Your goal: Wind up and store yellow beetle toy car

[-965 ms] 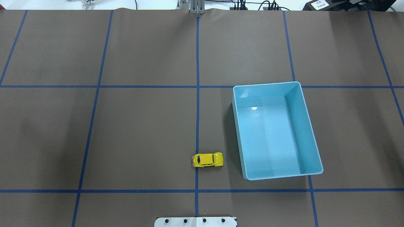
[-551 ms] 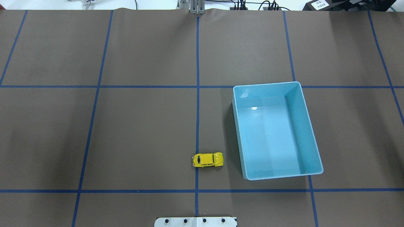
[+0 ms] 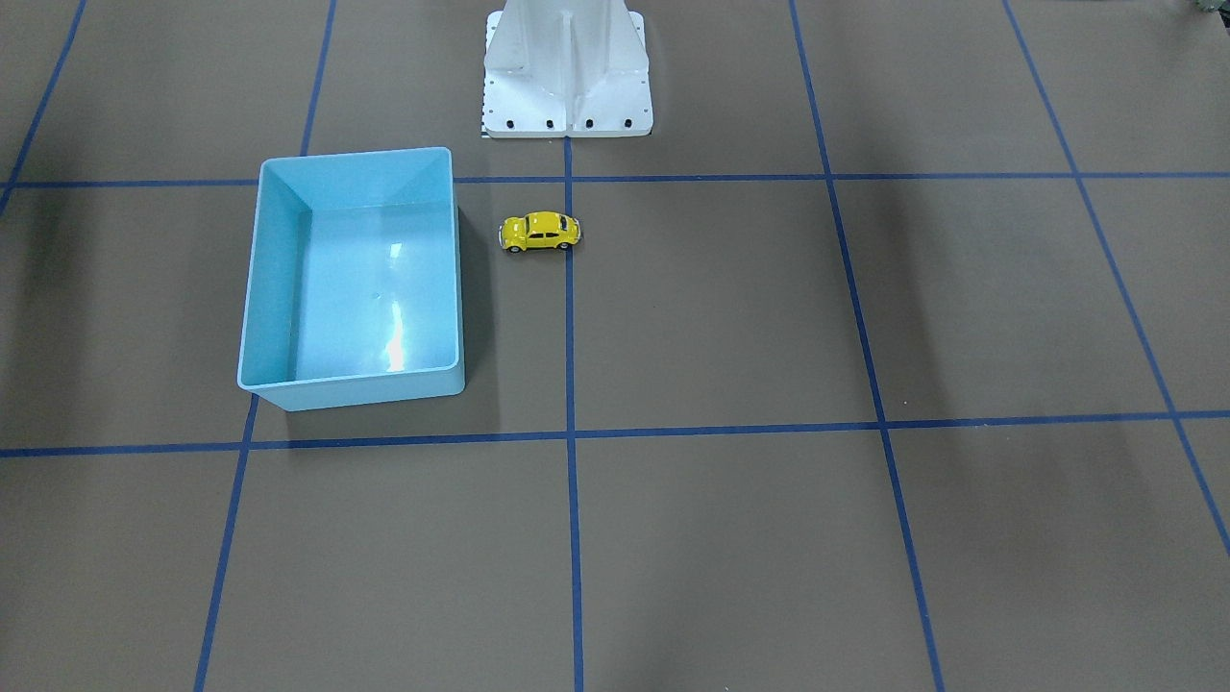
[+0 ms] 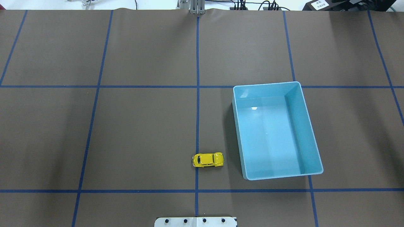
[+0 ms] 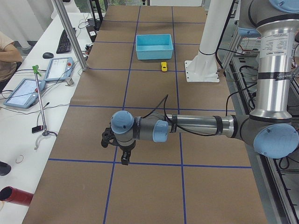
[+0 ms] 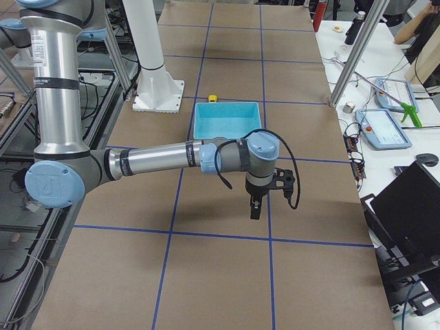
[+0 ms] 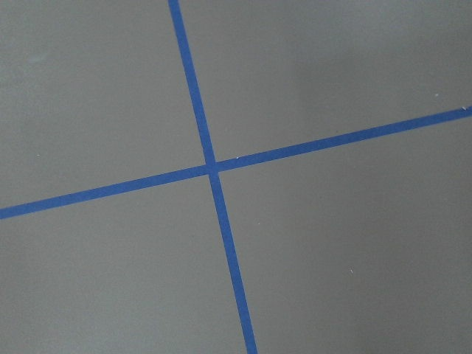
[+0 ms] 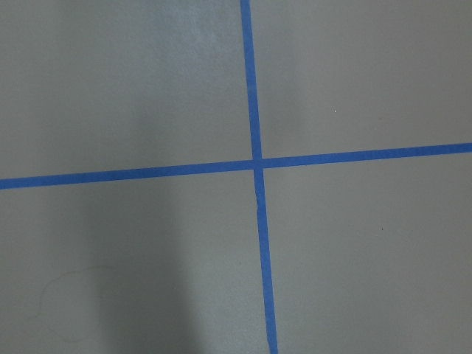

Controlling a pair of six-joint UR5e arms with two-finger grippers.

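The yellow beetle toy car (image 4: 208,160) stands on its wheels on the brown mat, just left of the light blue bin (image 4: 271,132) in the overhead view. It also shows in the front-facing view (image 3: 540,231), to the right of the bin (image 3: 365,288) and close to the white post's foot. The bin is empty. My left gripper (image 5: 122,156) hangs over the mat far from the car, at the table's left end. My right gripper (image 6: 254,206) hangs over the mat at the right end, beyond the bin (image 6: 227,120). Both are open. Both wrist views show only mat.
The white post stands close behind the car. Blue tape lines (image 4: 197,94) divide the brown mat into squares. Operator desks with tablets (image 5: 23,91) and a keyboard run along the far table side.
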